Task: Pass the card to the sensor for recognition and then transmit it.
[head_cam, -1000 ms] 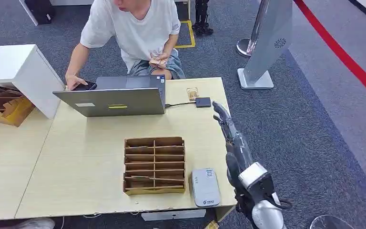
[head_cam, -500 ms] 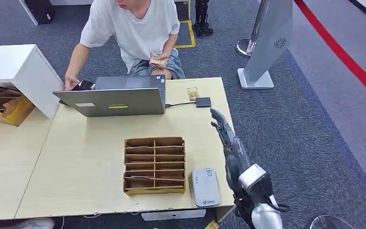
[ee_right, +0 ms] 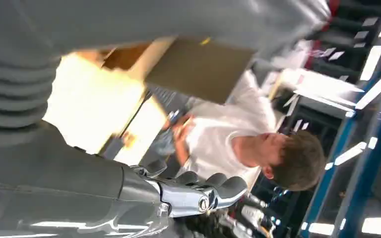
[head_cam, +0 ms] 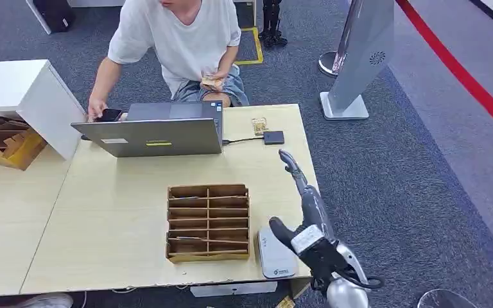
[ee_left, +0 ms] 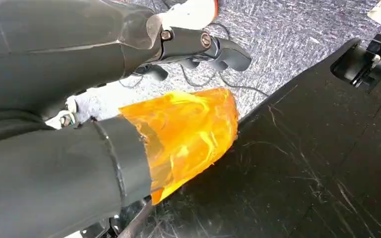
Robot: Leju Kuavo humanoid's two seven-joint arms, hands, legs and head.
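A small tan card (head_cam: 259,124) lies on the table's far right part, beside the black sensor (head_cam: 273,137), which is wired to the laptop (head_cam: 157,131). My right hand (head_cam: 300,192) hovers over the table's right edge, short of the sensor. Its fingers are stretched toward the sensor, its thumb is spread, and it holds nothing. In the right wrist view its fingers (ee_right: 213,189) point toward the seated person (ee_right: 238,139). My left hand (ee_left: 198,44) hangs over the floor, fingers loose and empty. The person (head_cam: 180,38) holds more cards (head_cam: 213,82) in one hand.
A wooden slotted organizer (head_cam: 208,221) stands at the table's front middle, with a white device (head_cam: 275,256) beside it under my right thumb. A white box (head_cam: 29,96) and a cardboard tray (head_cam: 0,141) sit at the left. A grey stand (head_cam: 359,58) is on the floor.
My right hand has turned and drawn back leftward over the table edge, its thumb now above the white device. The person's hand by the laptop shifted slightly.
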